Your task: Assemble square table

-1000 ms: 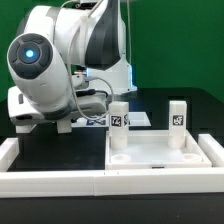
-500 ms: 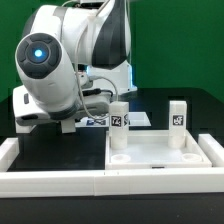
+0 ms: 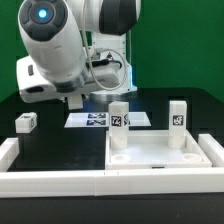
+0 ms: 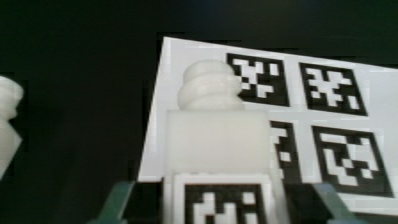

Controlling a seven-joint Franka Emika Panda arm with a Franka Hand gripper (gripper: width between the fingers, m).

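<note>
Since the earlier frames, the arm (image 3: 55,45) has been lifted up and away from the tabletop (image 3: 50,140). A loose leg block (image 3: 25,122) that was hidden behind the arm is now uncovered near the tabletop's edge on the exterior view's left. This is judged to mean that a pick-up has been completed and that carrying toward the square table (image 3: 160,158) comes next.

In the wrist view the end effector (image 4: 210,205) is seen partly closed, at a middling width, with a held leg (image 4: 210,140) clamped between its fingers. A tag is carried on the held leg's near face, and its rounded tip is pointed away from the camera. Behind it the marker board (image 4: 320,100) is seen; no contact with the board can be made out.

The square table lies at the tabletop's near edge, toward the exterior view's right, just inside the border rail (image 3: 60,180). Two upright legs are already stood in its far corners, one (image 3: 119,122) at the corner nearest the marker board and the other (image 3: 178,115) at the opposite far corner. Both near corners are yet to be filled.
</note>
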